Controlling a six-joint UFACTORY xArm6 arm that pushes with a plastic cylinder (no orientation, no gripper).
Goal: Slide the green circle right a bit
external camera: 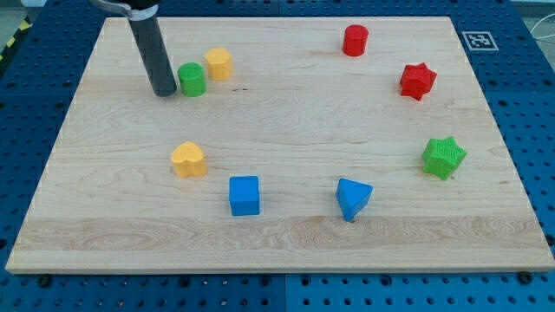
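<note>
The green circle (192, 79) is a short green cylinder in the board's upper left. My tip (164, 91) is at its left side, touching or almost touching it. The dark rod rises from there to the view's top. A yellow hexagon block (218, 63) stands just to the green circle's upper right, very close to it or touching.
A yellow heart block (188, 159) lies left of centre. A blue cube (244, 195) and a blue triangle (353, 198) lie lower down. A red cylinder (355, 40), a red star (417, 81) and a green star (444, 157) are on the right. The wooden board (286, 238) lies on a blue pegboard.
</note>
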